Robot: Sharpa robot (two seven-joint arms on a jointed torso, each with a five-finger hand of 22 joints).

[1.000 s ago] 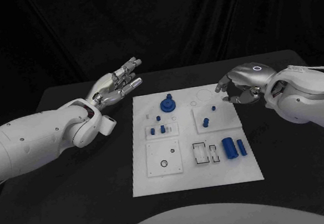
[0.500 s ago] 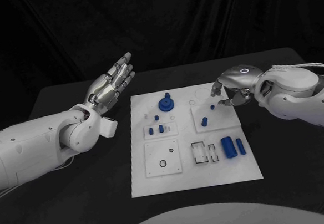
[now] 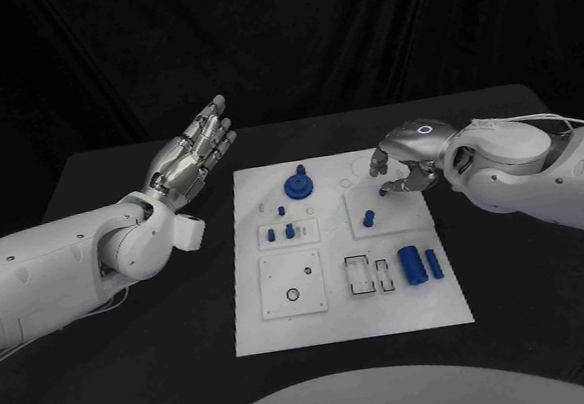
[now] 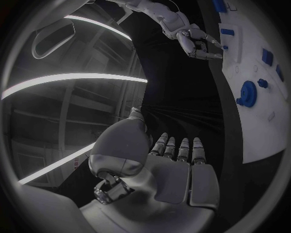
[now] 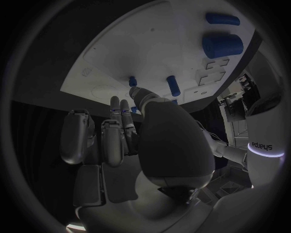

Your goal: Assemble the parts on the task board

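The white task board [image 3: 351, 320] lies mid-table. It carries a blue gear-like part [image 3: 299, 189], short pegs [image 3: 290, 230], a peg [image 3: 370, 219], a tiny blue piece [image 3: 382, 190] and two cylinders [image 3: 415, 266]. My right hand [image 3: 406, 162] hovers over the board's far right corner, fingers bent down, holding nothing. In the right wrist view its thumb tip [image 5: 137, 92] sits just short of the tiny blue piece [image 5: 132, 81]. My left hand [image 3: 195, 149] is raised left of the board, flat and open, fingers straight. The left wrist view shows its palm [image 4: 172, 174], the board [image 4: 257, 126] and the gear [image 4: 247, 93].
A square plate with a ring hole [image 3: 294, 294] and two rectangular slots [image 3: 371, 274] sit on the board's near half. Black table [image 3: 120, 325] surrounds the board, with a dark curtain behind.
My left hand has lifted and straightened its fingers, drifting a little away from the board. My right hand has slid left over the board's far right corner, toward the tiny blue piece.
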